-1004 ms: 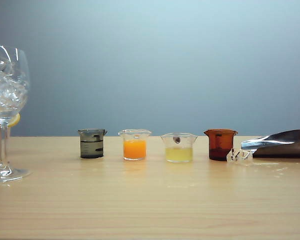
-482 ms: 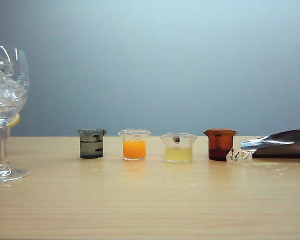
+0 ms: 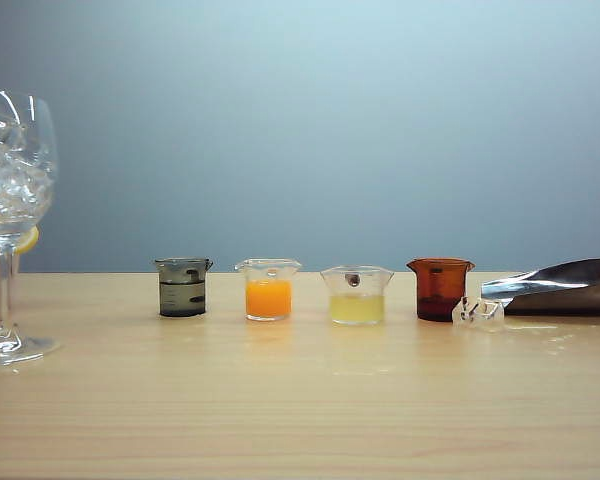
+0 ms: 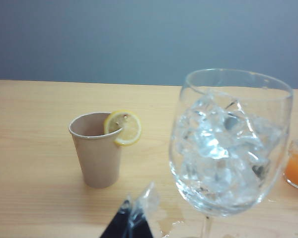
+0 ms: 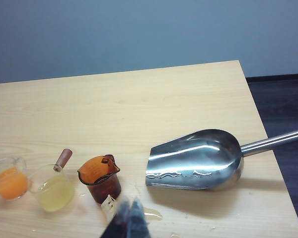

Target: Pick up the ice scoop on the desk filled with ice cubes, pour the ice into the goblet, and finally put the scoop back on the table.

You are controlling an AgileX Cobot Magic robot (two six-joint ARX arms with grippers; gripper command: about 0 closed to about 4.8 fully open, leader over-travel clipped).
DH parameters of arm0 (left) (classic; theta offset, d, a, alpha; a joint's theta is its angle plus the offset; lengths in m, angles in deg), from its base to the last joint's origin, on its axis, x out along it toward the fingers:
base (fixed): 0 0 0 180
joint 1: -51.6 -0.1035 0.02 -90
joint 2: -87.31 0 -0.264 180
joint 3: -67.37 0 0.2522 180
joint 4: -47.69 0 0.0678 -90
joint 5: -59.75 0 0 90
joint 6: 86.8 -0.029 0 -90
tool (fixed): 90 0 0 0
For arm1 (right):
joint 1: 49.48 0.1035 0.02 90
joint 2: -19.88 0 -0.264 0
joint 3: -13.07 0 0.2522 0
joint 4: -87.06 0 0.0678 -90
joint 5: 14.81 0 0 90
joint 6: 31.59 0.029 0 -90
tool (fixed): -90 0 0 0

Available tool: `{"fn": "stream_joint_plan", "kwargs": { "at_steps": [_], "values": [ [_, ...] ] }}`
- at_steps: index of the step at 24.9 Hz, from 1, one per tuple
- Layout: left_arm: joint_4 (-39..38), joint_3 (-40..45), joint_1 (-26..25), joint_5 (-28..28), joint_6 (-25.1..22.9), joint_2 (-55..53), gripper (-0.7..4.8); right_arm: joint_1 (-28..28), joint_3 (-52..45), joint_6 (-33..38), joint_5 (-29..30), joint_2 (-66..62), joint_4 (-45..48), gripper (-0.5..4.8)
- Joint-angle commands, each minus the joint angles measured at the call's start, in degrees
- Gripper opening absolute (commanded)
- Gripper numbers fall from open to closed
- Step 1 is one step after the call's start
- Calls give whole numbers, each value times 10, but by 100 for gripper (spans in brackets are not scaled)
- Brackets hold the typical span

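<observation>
My scoop (image 5: pixel 198 161) lies empty beside the goblet's (image 4: pixel 231 144) row; right gripper (image 5: pixel 126 218) clenched, left gripper (image 4: pixel 134 220) unclear; I should retreat gently.

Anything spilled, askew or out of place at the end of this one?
Minor only: small wet patches on the desk beside the empty ice scoop, and beneath the goblet, which holds the ice cubes. The left tool and right tool, shut, hold nothing. Otherwise only a stray ice cube on the desk by the amber cup stands out.
</observation>
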Motion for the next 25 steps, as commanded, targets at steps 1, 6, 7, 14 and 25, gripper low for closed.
{"fn": "stream_joint_plan", "kwargs": {
  "at_steps": [1, 6, 7, 14, 25],
  "values": [
    [9, -2, 0, 0, -5, 0, -1, 0, 1, -1, -2, 1, 7, -1],
    [7, -2, 0, 0, -5, 0, -1, 0, 1, -1, -2, 1, 7, -1],
    [7, -2, 0, 0, -5, 0, -1, 0, 1, -1, -2, 1, 7, -1],
    [7, -2, 1, 0, -5, 0, -1, 0, 1, -1, -2, 1, 7, -1],
    [7, -2, 1, 0, -5, 0, -1, 33, -163, -68, -169, 151, 103, -1]
  ]
}}
